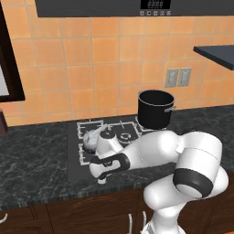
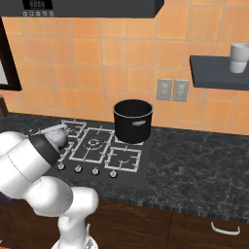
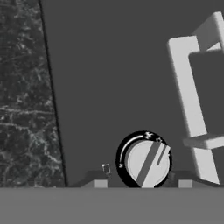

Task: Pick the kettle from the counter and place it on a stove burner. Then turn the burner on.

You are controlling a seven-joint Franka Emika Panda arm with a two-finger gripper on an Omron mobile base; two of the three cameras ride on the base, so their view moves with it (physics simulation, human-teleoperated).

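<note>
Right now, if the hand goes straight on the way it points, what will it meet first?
Most likely the round stove knob on the black cooktop: it sits between the two fingertips, directly ahead. How near it is remains unclear. The grate lies off to one side.

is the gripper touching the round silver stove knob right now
Cannot tell. In the hand view the round silver stove knob sits between the gripper tips, but the grey band hides where they would meet.
</note>
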